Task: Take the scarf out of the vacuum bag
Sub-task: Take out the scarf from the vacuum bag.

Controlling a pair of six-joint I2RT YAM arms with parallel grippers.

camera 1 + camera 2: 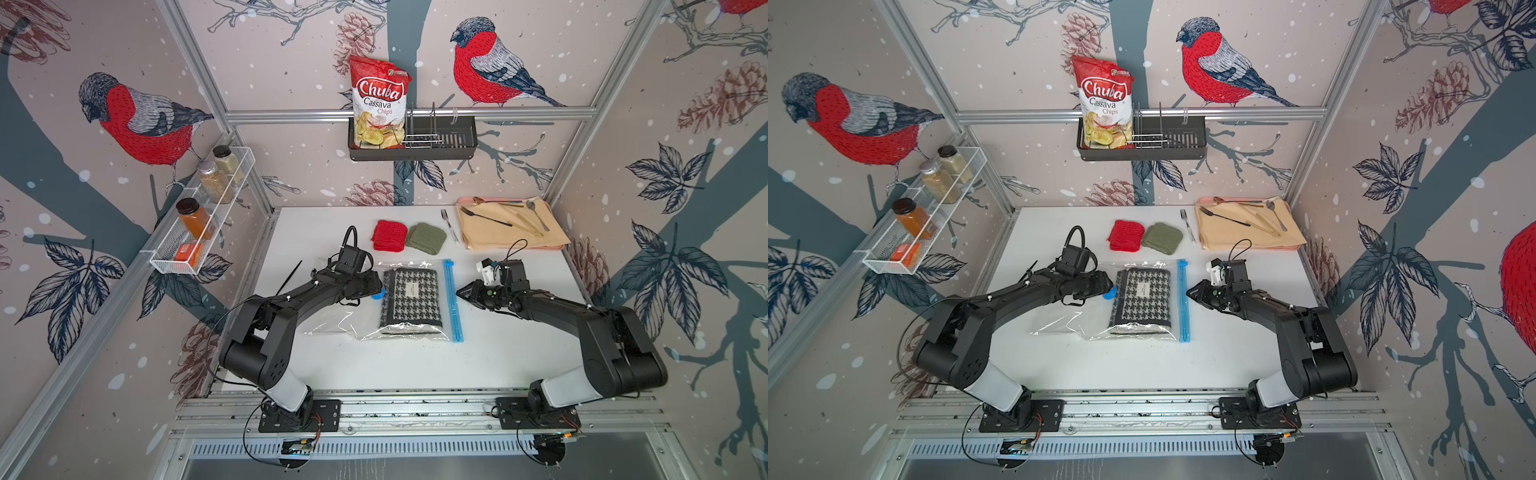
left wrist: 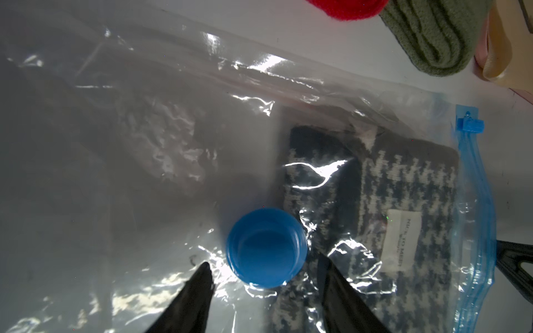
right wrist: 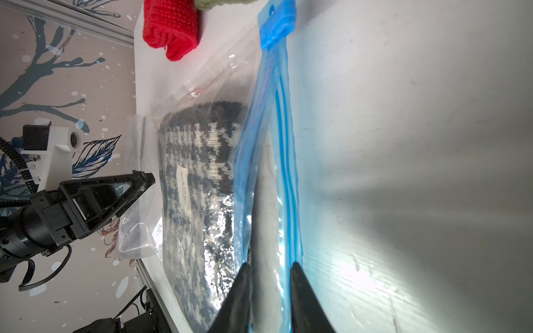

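Note:
The clear vacuum bag (image 1: 332,322) lies flat mid-table, with the houndstooth scarf (image 1: 411,299) (image 2: 403,178) inside near its light-blue zip strip (image 1: 453,303) (image 3: 277,115). My left gripper (image 1: 376,287) (image 2: 264,261) hovers open, one finger on each side of the round blue valve cap (image 2: 266,248), not touching it. My right gripper (image 1: 459,292) (image 3: 269,266) sits at the zip strip's right edge. Its jaws stand slightly apart, with one blue layer of the parted strip between them.
A red knit piece (image 1: 388,235) and an olive knit piece (image 1: 426,237) lie just behind the bag. A fork (image 1: 449,226) and a tray (image 1: 557,247) holding a tan cloth and cutlery sit at the back right. A thin black stick (image 1: 289,276) lies left.

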